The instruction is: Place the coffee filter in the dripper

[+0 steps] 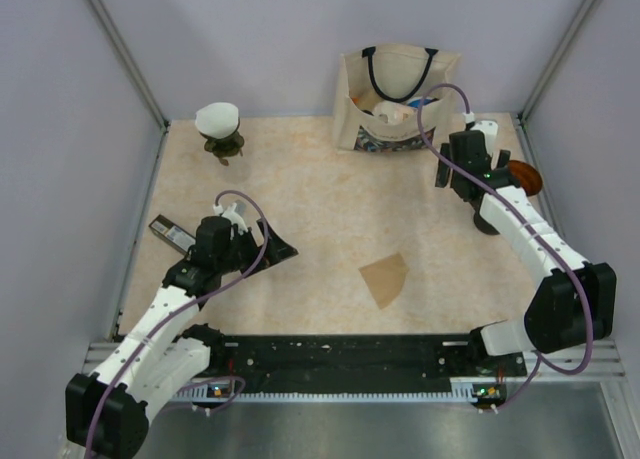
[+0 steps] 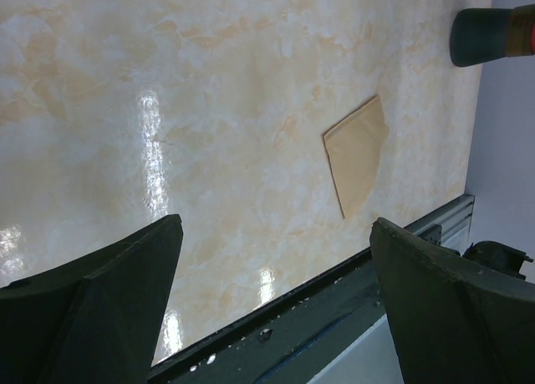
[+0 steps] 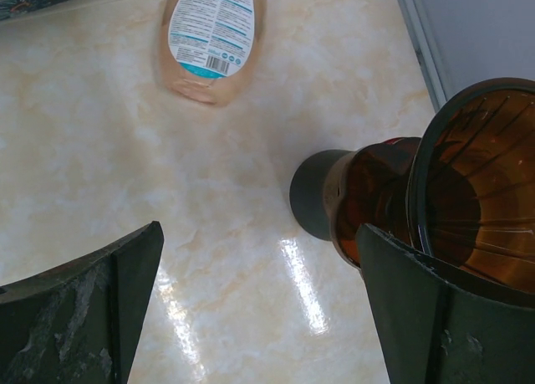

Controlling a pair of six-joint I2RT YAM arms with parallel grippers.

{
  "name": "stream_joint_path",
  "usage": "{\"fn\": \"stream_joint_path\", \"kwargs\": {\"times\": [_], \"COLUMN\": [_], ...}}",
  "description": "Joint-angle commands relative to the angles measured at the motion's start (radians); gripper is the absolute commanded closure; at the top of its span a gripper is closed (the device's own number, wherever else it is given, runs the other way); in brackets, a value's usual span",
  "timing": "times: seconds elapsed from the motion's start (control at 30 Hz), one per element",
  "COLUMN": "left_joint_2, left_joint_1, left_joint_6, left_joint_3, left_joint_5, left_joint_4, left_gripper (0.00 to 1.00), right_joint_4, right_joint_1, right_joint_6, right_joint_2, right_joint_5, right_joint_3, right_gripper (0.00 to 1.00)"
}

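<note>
Status: coffee filter [image 1: 385, 277], brown paper, lies flat on the tabletop [image 1: 300, 159] near the front edge, right of centre, touching nothing. Amber dripper [image 3: 468, 192] is at the right edge, standing upright, just beside the right gripper [image 3: 259, 229], jaws wide and empty. Left gripper [image 2: 276, 223] likewise wide and empty, left of the coffee filter, well apart from it.

Amber dripper [image 3: 476, 192] partly beyond the right wrist view's edge, from above mostly behind the right arm [image 1: 515, 224].
</note>
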Motion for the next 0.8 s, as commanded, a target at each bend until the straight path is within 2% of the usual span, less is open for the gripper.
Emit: {"fn": "stream_joint_path", "kwargs": {"times": [0.0,0.27,0.47,0.77], "left_joint_2": [-0.020,-0.050,-0.065,-0.071], "left_joint_1": [-0.004,-0.006,-0.006,-0.006], "left_joint_6": [-0.003,-0.004,-0.001,0.013], "left_joint_3": [0.008,0.010,0.018,0.021], "left_joint_5": [0.006,-0.008,-0.019,-0.016], "left_joint_4": [0.038,0.014,-0.005,-0.005], "left_gripper": [0.01,0.01,0.01,0.01], "right_joint_4": [0.028,0.023,0.022,0.009], "right_joint_1": [-0.014,-0.014,-0.014,-0.014], "right_joint_6": [-0.023,-0.029,-0.069,-0.025], "right_joint_2": [-0.020,-0.027,-0.033,-0.187], "right_joint_5": [0.060,0.039,-0.055,-0.234], "right_joint_3": [0.026,0.012,-0.005,0.029], "right_gripper": [0.01,0.01,0.01,0.01]}}
